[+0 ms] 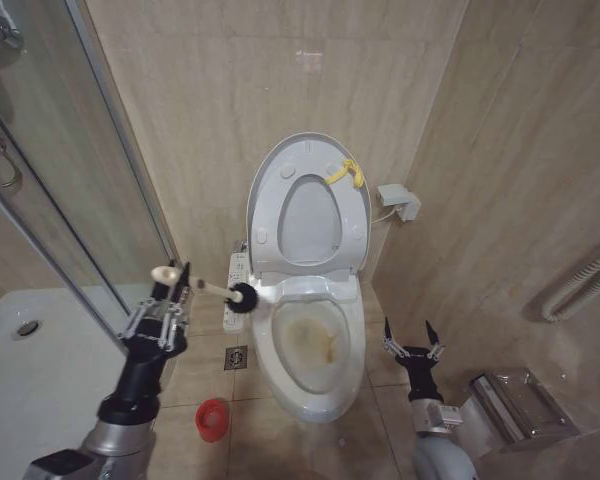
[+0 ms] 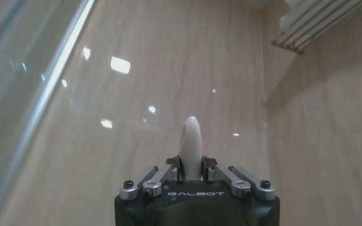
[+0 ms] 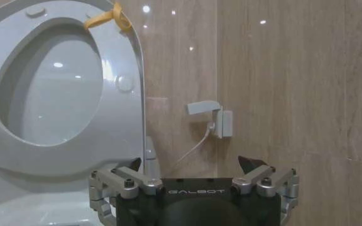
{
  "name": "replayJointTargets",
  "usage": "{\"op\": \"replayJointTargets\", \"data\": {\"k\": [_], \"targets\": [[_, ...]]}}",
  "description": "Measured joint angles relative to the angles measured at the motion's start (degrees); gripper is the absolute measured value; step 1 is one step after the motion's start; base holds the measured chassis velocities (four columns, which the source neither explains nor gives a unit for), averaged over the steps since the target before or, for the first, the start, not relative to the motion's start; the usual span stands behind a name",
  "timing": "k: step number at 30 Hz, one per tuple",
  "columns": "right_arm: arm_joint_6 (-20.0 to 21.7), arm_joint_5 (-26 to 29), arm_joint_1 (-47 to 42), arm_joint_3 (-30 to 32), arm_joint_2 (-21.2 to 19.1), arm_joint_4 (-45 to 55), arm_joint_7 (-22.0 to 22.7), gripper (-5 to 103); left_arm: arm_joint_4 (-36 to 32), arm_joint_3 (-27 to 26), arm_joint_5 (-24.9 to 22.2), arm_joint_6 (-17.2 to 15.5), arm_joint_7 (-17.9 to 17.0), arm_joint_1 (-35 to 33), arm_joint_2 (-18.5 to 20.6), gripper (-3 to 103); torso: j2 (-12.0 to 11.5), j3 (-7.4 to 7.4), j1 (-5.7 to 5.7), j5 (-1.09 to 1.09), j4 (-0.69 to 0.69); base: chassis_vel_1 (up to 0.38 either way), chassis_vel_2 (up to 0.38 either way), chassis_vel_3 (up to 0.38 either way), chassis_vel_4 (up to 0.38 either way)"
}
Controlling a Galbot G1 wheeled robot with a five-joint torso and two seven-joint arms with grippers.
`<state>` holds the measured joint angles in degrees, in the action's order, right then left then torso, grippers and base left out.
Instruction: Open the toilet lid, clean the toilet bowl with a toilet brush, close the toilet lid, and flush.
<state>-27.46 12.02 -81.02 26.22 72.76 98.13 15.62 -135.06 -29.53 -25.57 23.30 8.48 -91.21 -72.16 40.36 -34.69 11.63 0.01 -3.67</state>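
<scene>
The toilet lid (image 1: 305,215) stands raised against the back wall with the white seat ring in front of it, a yellow tie (image 1: 345,172) at its rim. Below lies the toilet bowl (image 1: 310,345), stained yellowish-brown inside. My left gripper (image 1: 180,280) is shut on the white handle of the toilet brush, whose dark head (image 1: 245,297) hovers at the bowl's left rear rim. In the left wrist view the handle (image 2: 191,141) sticks out between the shut fingers of the left gripper (image 2: 192,172). My right gripper (image 1: 412,335) hangs open right of the bowl; it (image 3: 193,165) faces the lid (image 3: 49,94).
A red holder cup (image 1: 212,418) sits on the floor left of the bowl, near a floor drain (image 1: 236,357). The glass shower door (image 1: 80,180) and white shower tray (image 1: 30,370) close off the left. A wall plug (image 1: 400,203) and metal fixture (image 1: 515,400) are on the right.
</scene>
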Motion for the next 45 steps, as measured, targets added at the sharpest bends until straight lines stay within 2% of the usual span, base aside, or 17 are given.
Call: {"op": "replayJointTargets", "data": {"k": [1,5,6,9,11,13,15,16,19,20,23,25,29,37,45], "targets": [[0.0,0.0,0.0,0.0,0.0,0.0,0.0,100,0.0,0.0,0.0,0.0,0.0,0.0,0.0,21,0.0,0.0,0.0,0.0,0.0,0.0,0.0,0.0,0.0],[-0.1,-0.4,-0.5,0.5,0.5,-0.5,0.0,100,8.5,4.3,-6.0,2.4,6.3,4.5,0.2,21,0.0,0.0,0.01,0.0,0.0,0.0,0.0,0.0,0.0],[-0.1,-0.4,-0.5,0.5,0.5,-0.5,0.0,100,8.5,4.3,-6.0,2.4,6.3,4.5,0.2,21,0.0,0.0,0.01,0.0,0.0,0.0,0.0,0.0,0.0],[-0.1,-0.7,-0.5,0.5,0.8,-1.1,0.1,100,14.1,7.4,-9.3,2.7,9.0,8.7,-0.4,21,0.0,0.0,0.01,0.0,0.0,0.0,0.0,0.0,0.0],[-0.1,-0.8,-0.5,0.5,0.8,-1.2,0.1,100,15.7,8.2,-9.8,2.6,9.2,10.0,-0.6,21,0.0,0.0,0.01,0.0,0.01,0.0,0.0,0.0,0.0],[-0.1,-0.8,-0.6,0.8,0.8,-1.5,0.1,100,20.2,10.6,-10.0,2.3,9.7,13.2,-1.0,21,0.0,0.0,0.01,0.0,0.0,0.0,0.0,0.0,0.0],[-0.2,-0.8,-0.7,1.2,0.8,-1.8,0.2,100,25.4,12.7,-9.5,2.3,10.0,16.5,-1.5,21,0.0,0.0,0.01,0.0,-0.01,0.0,0.0,0.0,0.0],[-0.2,-0.8,-0.7,1.2,0.8,-1.8,0.2,100,25.4,12.7,-9.5,2.3,10.0,16.5,-1.5,21,0.0,0.0,0.01,0.0,-0.01,0.0,0.0,0.0,0.0],[-0.4,-0.8,-0.8,1.8,1.0,-1.9,0.3,100,36.0,16.7,-8.1,3.5,10.7,22.1,-2.5,21,0.0,-0.01,0.01,0.0,0.0,0.0,0.0,0.0,0.0],[-0.4,-0.8,-0.8,1.8,1.0,-1.9,0.3,100,36.0,16.7,-8.1,3.5,10.7,22.1,-2.5,21,0.0,-0.01,0.01,0.0,0.0,0.0,0.0,0.0,0.0],[-0.7,-0.9,-1.2,2.3,1.6,-1.9,0.3,100,44.9,21.3,-7.3,5.1,12.0,27.5,-4.0,21,0.0,0.0,0.01,0.0,0.0,0.0,0.0,0.0,0.0],[-0.7,-1.0,-1.3,2.4,1.7,-1.9,0.3,100,46.5,22.3,-7.2,5.4,12.1,28.7,-4.4,21,0.0,-0.01,0.01,0.0,0.0,0.0,0.0,0.0,0.0],[-1.1,-1.1,-1.9,2.9,2.3,-1.7,0.3,100,54.8,26.1,-5.1,6.8,12.6,34.3,-7.9,21,0.0,-0.01,0.01,0.01,-0.01,0.0,0.0,0.0,0.0],[-2.1,-1.0,-2.6,3.4,1.9,-1.5,0.5,100,64.6,26.6,2.1,9.3,12.5,38.0,-10.6,21,0.0,0.0,0.0,0.0,0.01,0.0,0.0,0.0,0.0],[-2.9,-0.9,-2.4,3.2,1.5,-2.4,0.5,100,72.0,25.9,4.3,11.1,12.3,39.7,-11.9,21,0.0,0.01,0.0,0.0,0.01,0.0,0.0,0.0,0.0]]}}
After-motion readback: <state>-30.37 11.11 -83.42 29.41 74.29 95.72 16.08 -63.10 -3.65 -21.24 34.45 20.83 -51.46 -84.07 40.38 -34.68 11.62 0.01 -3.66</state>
